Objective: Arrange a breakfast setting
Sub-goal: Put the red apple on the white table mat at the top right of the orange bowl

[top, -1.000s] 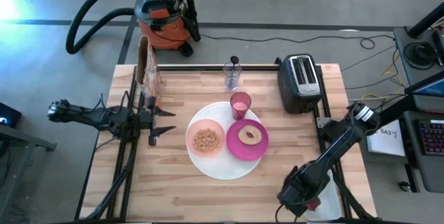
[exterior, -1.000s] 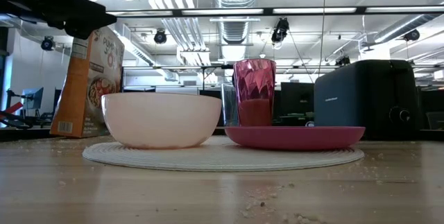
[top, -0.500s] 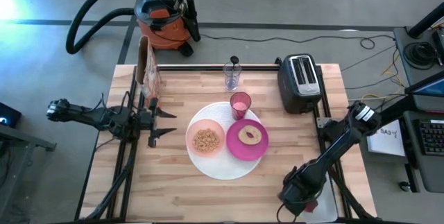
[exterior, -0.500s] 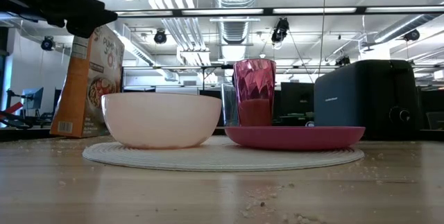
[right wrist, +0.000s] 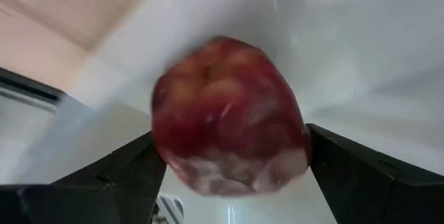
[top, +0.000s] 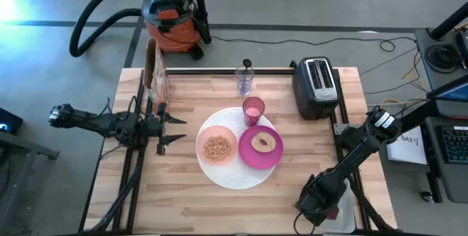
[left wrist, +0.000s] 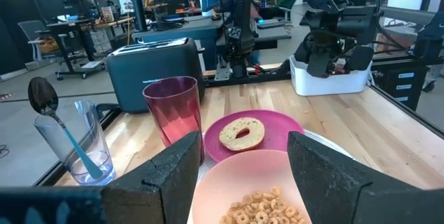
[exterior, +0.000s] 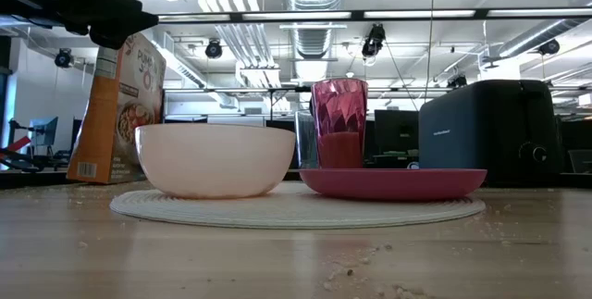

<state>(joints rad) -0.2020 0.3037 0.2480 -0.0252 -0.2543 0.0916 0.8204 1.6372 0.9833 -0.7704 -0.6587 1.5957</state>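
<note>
At lower right of the high view, the right gripper (top: 316, 208) hangs over a white bin (right wrist: 361, 57), fingers spread either side of a red apple (right wrist: 229, 137). Closing off-centre could roll the apple away. The left gripper (top: 178, 128), part open, waits left of the white plate (top: 234, 172).

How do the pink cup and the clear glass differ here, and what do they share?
The translucent pink cup stands on the large white round plate; the clear glass stands on the bare table behind it. The glass holds a teal-handled spoon; the cup holds none. Both stand upright.
</note>
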